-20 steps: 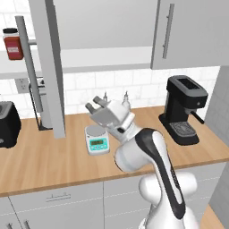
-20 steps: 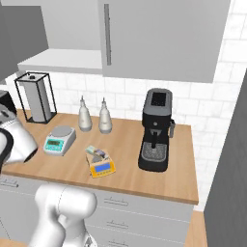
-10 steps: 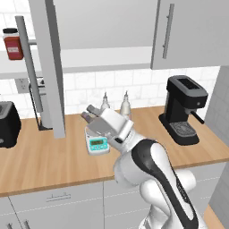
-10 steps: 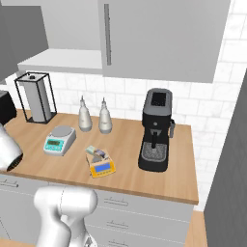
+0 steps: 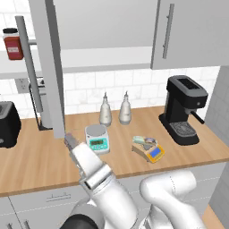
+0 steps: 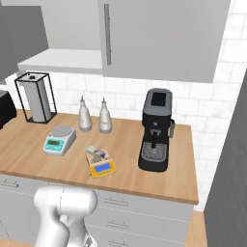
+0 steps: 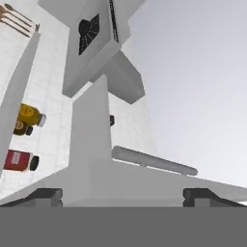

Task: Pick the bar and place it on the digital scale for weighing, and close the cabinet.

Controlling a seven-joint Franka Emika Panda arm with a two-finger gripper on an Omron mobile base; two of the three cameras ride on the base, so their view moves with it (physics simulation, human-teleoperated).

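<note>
The pale mint bar (image 5: 143, 140) lies on the grey plate of the tan-yellow digital scale (image 5: 154, 153), mid-counter; from the right I see the bar (image 6: 95, 151) and scale (image 6: 101, 167) too. The cabinet's left door (image 5: 49, 67) stands open, edge toward me, with its silver handle (image 5: 29, 76) on the left side. My gripper (image 5: 69, 140) is just below that door's bottom corner, far left of the scale. In the hand view the gripper (image 7: 123, 195) is open, fingertips (image 7: 46, 195) wide apart, facing up at the door's grey slab (image 7: 91, 154) and handle (image 7: 154, 161).
A white scale (image 5: 97, 137) with a teal display sits right of my gripper. Two bottles (image 5: 105, 111) stand behind it. A black coffee machine (image 5: 182, 108) is at the right, a black toaster (image 5: 8, 124) at the left. A red jar (image 5: 12, 44) stands on the open shelf.
The arm swung left and down, from above the white scale to below the open door's bottom corner. The bar has stayed on the tan scale.
</note>
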